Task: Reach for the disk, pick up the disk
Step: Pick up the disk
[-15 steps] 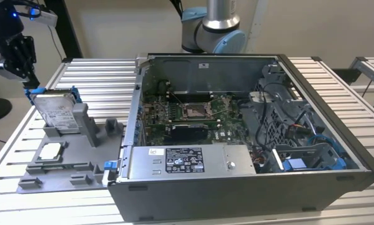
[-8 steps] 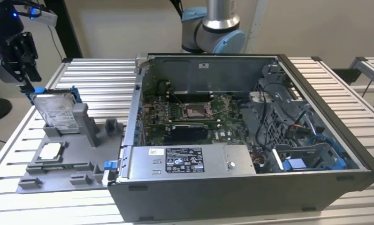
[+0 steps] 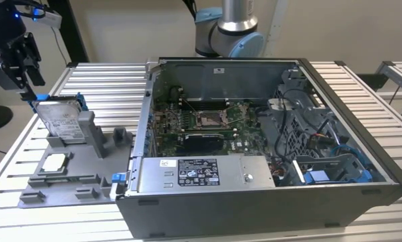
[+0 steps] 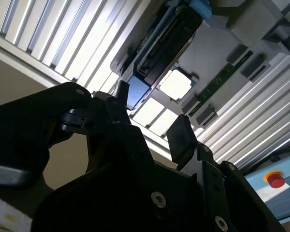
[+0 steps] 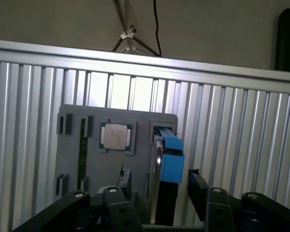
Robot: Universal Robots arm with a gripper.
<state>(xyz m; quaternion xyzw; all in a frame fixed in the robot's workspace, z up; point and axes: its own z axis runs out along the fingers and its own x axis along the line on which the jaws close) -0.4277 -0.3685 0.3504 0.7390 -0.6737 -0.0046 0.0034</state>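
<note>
The disk (image 3: 59, 120) stands on edge in a grey holder (image 3: 86, 151) at the exterior view's left, silver with a white label and a blue frame. My gripper (image 3: 31, 80) hangs just above and behind its top corner, apart from it. In the first wrist view the disk (image 5: 166, 162) shows edge-on with its blue frame, lined up between the two black fingers (image 5: 124, 180), and my gripper (image 5: 160, 186) is open with nothing held. In the second wrist view the disk (image 4: 159, 50) lies beyond my open gripper (image 4: 150, 113).
A small square chip (image 3: 55, 162) (image 5: 115, 136) (image 4: 175, 83) sits in the holder beside the disk. An open computer case (image 3: 268, 146) with a silver box (image 3: 201, 174) at its front stands at the exterior view's right. The slatted metal table (image 3: 100, 75) carries everything.
</note>
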